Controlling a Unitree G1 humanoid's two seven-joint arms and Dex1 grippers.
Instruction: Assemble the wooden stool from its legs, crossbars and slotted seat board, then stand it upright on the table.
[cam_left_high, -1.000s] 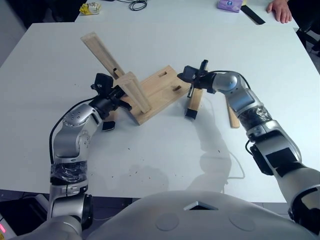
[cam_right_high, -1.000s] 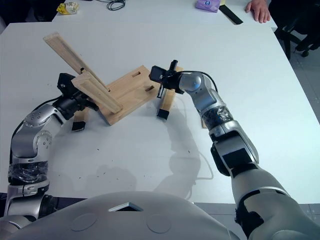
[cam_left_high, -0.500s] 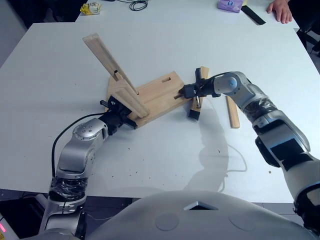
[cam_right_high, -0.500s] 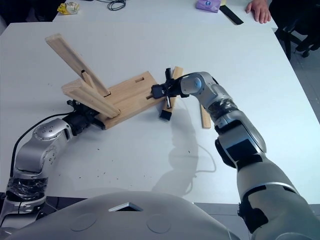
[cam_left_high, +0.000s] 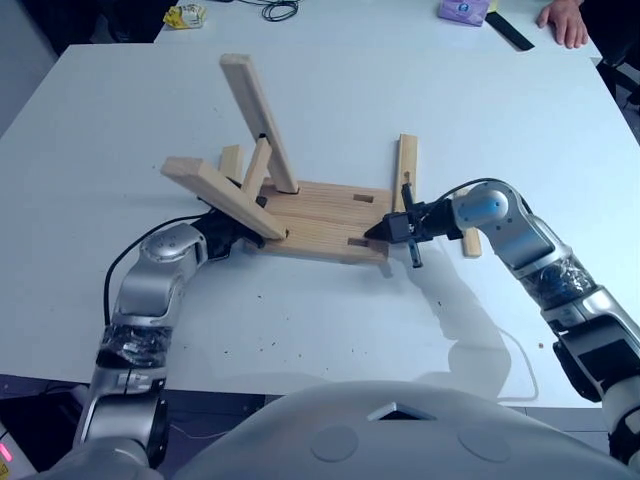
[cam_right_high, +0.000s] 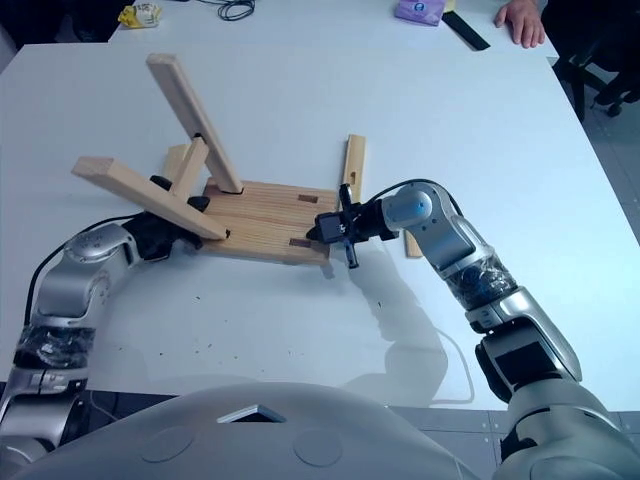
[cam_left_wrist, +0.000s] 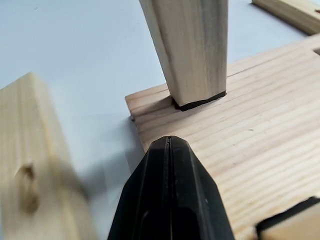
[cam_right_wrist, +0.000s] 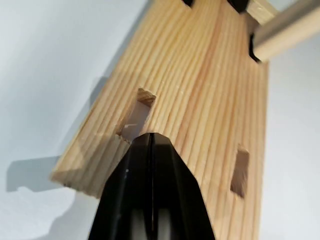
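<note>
With the pale slotted wooden seat board (cam_left_high: 320, 212) flat on the white table (cam_left_high: 420, 100), two light wooden legs (cam_left_high: 257, 120) fitted firmly in its left slots, a shove from the empty, pinched-shut left gripper (cam_left_wrist: 169, 142) or right gripper (cam_right_wrist: 150, 137) could shift board and legs together.

Two slanted legs (cam_left_high: 262, 125) block the seat board (cam_left_high: 325, 215) at its left end; bare table (cam_left_high: 330, 320) lies open before it.

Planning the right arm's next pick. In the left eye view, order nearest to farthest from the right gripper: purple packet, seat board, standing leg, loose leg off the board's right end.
1. Seat board, at the right gripper's tips.
2. Loose leg, just beyond it.
3. Standing leg, toward the left.
4. Purple packet, table's far edge.
</note>
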